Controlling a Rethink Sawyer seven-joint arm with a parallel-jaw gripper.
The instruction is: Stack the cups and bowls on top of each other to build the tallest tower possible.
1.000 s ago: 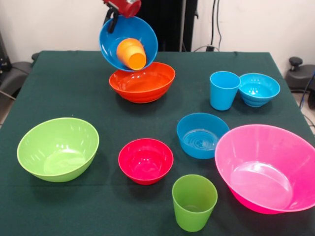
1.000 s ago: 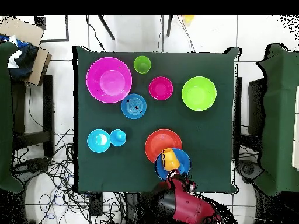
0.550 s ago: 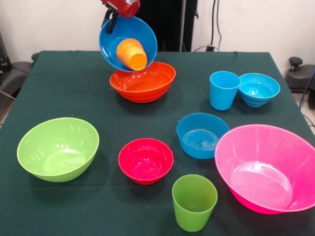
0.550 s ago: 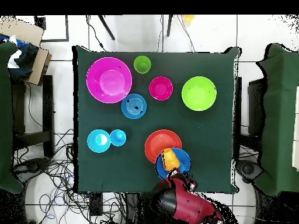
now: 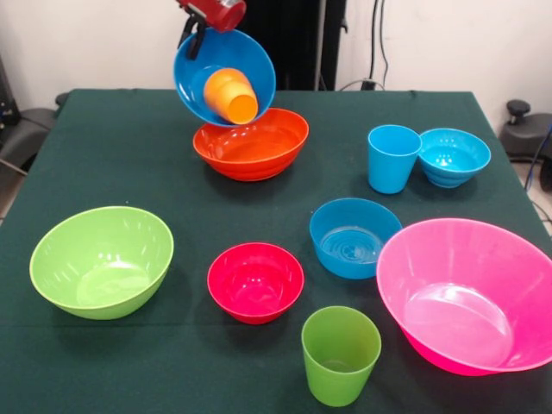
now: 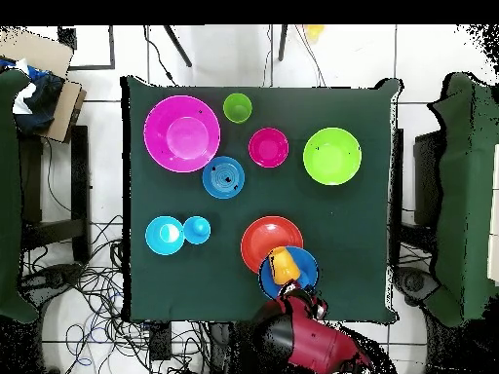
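My gripper [image 5: 195, 34] is shut on the rim of the large blue bowl [image 5: 194, 78] and holds it tilted in the air. An orange cup [image 5: 231, 93] lies inside that bowl, base toward the camera. The bowl hangs just over the far rim of the wide orange bowl [image 5: 250, 144]. From overhead, the blue bowl [image 6: 302, 265] and orange cup [image 6: 283, 263] overlap the orange bowl [image 6: 263, 239] beside the gripper [image 6: 304, 295]. A light blue cup [image 5: 392, 158] stands against the small turquoise bowl [image 5: 453, 156]. The green cup [image 5: 340, 354] stands upright near the front edge.
On the green cloth also sit the lime green bowl [image 5: 102, 260], small red bowl [image 5: 255, 281], medium blue bowl [image 5: 354, 237] and large pink bowl [image 5: 466, 293], which reaches the right edge. All stand upright and separate.
The held blue bowl with the orange cup has barely shifted, and the orange bowl below it moved a touch. Everything else is as before.
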